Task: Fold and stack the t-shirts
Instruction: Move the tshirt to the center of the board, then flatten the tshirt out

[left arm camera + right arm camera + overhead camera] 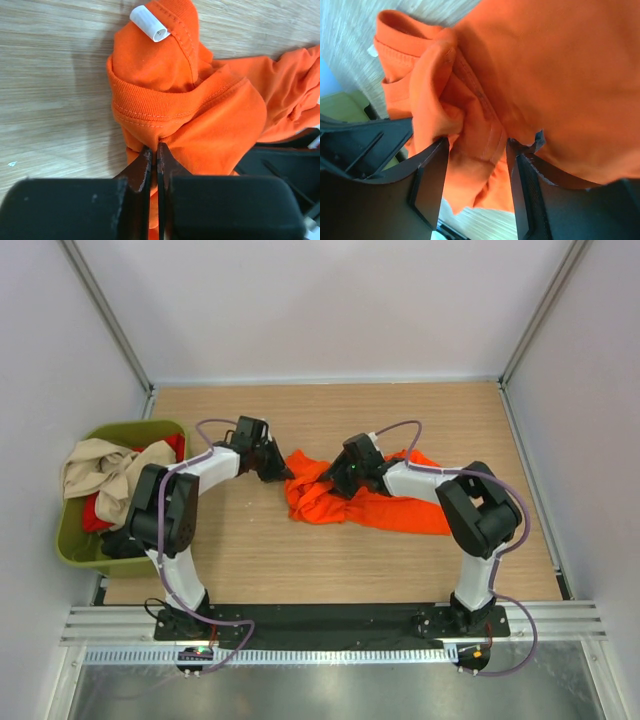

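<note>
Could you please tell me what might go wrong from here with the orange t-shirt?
The left end effector is shut on just a thin pinch of the orange t-shirt below its collar, so the cloth may slip out when pulled. The right end effector stands open astride a bunched fold and could catch several layers.

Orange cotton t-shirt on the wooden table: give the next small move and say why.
Probably close the right gripper: its jaws stand open around a bunched fold of the crumpled orange cloth t-shirt, while the left gripper is shut on the same shirt. Then both could lift and spread it.
</note>
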Available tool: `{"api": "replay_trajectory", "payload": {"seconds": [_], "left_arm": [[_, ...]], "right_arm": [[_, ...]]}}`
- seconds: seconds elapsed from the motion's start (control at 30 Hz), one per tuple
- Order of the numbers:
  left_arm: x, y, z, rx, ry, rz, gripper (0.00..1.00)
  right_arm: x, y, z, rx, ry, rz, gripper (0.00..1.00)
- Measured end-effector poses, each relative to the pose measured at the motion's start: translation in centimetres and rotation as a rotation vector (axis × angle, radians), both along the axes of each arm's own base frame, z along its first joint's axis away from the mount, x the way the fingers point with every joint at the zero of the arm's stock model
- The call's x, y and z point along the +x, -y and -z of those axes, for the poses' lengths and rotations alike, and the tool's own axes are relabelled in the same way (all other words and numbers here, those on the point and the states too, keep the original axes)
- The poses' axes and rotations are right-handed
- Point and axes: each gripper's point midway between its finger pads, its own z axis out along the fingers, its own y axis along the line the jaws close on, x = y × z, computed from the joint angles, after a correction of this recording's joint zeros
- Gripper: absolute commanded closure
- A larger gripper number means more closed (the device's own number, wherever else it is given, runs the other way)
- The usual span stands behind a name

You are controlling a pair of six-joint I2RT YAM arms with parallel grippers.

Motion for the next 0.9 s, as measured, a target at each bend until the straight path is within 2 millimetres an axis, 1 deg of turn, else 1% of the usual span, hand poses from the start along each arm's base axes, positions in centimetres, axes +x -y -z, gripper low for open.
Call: {"api": "replay_trajectory", "payload": {"seconds": [0.03,0.1,0.13,0.2,0.27,0.3,0.33,0.37,0.4,0.43,0.47,0.5,0.53,0.57,0.6,0.63,0.67,0.7,0.73,0.77,0.8,0.83,0.87,0.9], "left_arm": [[0.0,0.1,-0.1,-0.004,0.001,0.000,1.00],[0.1,0.2,-0.2,-0.013,0.004,0.004,1.00],[0.1,0.3,-0.2,-0.016,0.006,0.005,1.00],[0.1,0.3,-0.4,-0.015,0.005,0.003,1.00],[0.2,-0.1,-1.0,0.008,-0.008,-0.009,1.00],[0.5,-0.3,-1.9,0.024,-0.012,-0.019,1.00],[1.3,-0.5,-3.2,0.040,0.003,-0.032,1.00],[1.9,-0.7,-4.6,0.054,0.019,-0.045,1.00],[2.9,-1.0,-6.7,0.066,0.053,-0.061,1.00],[3.9,-1.2,-9.2,0.070,0.105,-0.076,1.00],[4.7,-1.4,-12.2,0.069,0.164,-0.091,1.00],[5.2,-1.7,-15.7,0.061,0.234,-0.103,1.00],[5.3,-1.8,-18.4,0.050,0.287,-0.111,1.00],[5.3,-1.9,-21.8,0.030,0.356,-0.118,1.00],[4.9,-2.0,-24.9,0.007,0.422,-0.122,1.00],[4.3,-2.0,-27.6,-0.016,0.478,-0.122,1.00],[3.3,-2.0,-29.6,-0.039,0.521,-0.115,1.00],[2.2,-1.9,-31.1,-0.060,0.550,-0.104,1.00],[1.4,-1.8,-31.8,-0.075,0.565,-0.093,1.00],[0.5,-1.8,-32.0,-0.089,0.574,-0.080,1.00],[-0.4,-1.7,-31.4,-0.095,0.562,-0.065,1.00],[-1.1,-1.6,-30.2,-0.099,0.541,-0.050,1.00],[-1.8,-1.3,-28.2,-0.100,0.499,-0.031,1.00],[-2.5,-0.9,-25.7,-0.101,0.454,-0.010,0.95]], "right_arm": [[0.1,-0.3,0.4,0.012,-0.008,0.003,0.66],[0.0,-0.6,1.1,0.022,-0.027,0.008,0.78],[0.0,-0.6,1.4,0.022,-0.034,0.011,0.90],[0.1,-0.3,1.3,0.004,-0.036,0.003,0.99],[0.9,0.4,0.5,-0.016,-0.025,-0.003,0.99],[1.6,1.1,-0.3,-0.031,-0.013,-0.007,0.99],[2.5,2.2,-1.5,-0.049,0.008,-0.003,0.99],[3.4,3.6,-2.9,-0.072,0.032,0.003,0.99],[4.6,5.2,-4.9,-0.100,0.067,0.009,0.99],[6.0,6.8,-7.5,-0.128,0.120,0.022,0.98],[7.3,8.3,-10.5,-0.153,0.183,0.031,0.98],[8.3,10.1,-13.8,-0.187,0.254,0.043,0.98],[9.0,11.6,-17.3,-0.219,0.328,0.053,0.99],[9.2,12.7,-20.7,-0.248,0.404,0.053,0.99],[8.8,13.4,-23.8,-0.269,0.472,0.044,0.99],[8.0,13.7,-26.1,-0.279,0.523,0.033,0.99],[6.8,13.9,-28.4,-0.292,0.577,0.016,0.99],[5.4,14.1,-29.9,-0.304,0.614,-0.004,0.99],[3.9,14.3,-30.8,-0.314,0.638,-0.027,0.99],[2.6,14.5,-30.9,-0.326,0.651,-0.046,0.99],[1.4,14.9,-30.3,-0.340,0.643,-0.060,0.99],[0.4,15.4,-28.9,-0.362,0.612,-0.077,0.99],[-0.6,15.9,-27.2,-0.384,0.576,-0.092,0.99],[-1.4,16.3,-25.2,-0.409,0.536,-0.107,0.99]]}}
